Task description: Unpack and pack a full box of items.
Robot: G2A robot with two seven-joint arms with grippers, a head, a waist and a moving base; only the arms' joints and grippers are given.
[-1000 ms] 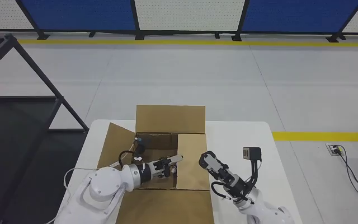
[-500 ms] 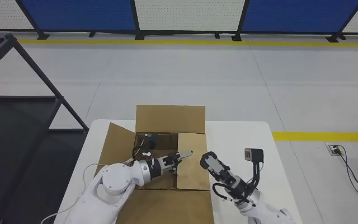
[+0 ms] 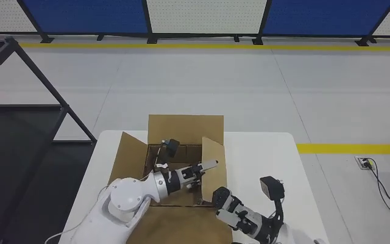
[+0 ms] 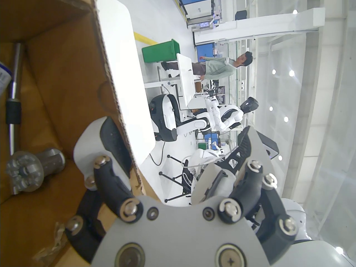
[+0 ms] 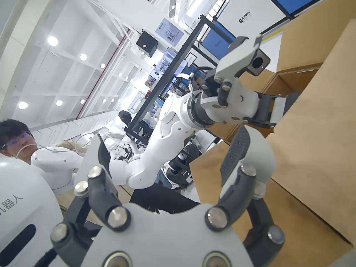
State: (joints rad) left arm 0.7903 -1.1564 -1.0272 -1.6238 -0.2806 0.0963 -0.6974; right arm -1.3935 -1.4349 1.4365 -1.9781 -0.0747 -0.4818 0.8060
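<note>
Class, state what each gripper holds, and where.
Nothing: the left gripper stands open astride the edge of the box flap; the right gripper is open, empty.

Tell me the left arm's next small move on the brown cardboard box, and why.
Probably sweep the left gripper outward, folding the side flap of the brown cardboard box down flat. That flap stands raised between the gripper's open fingers, and a silver metal tool with a black band lies inside, so clearing the opening looks like the step before unpacking.
</note>
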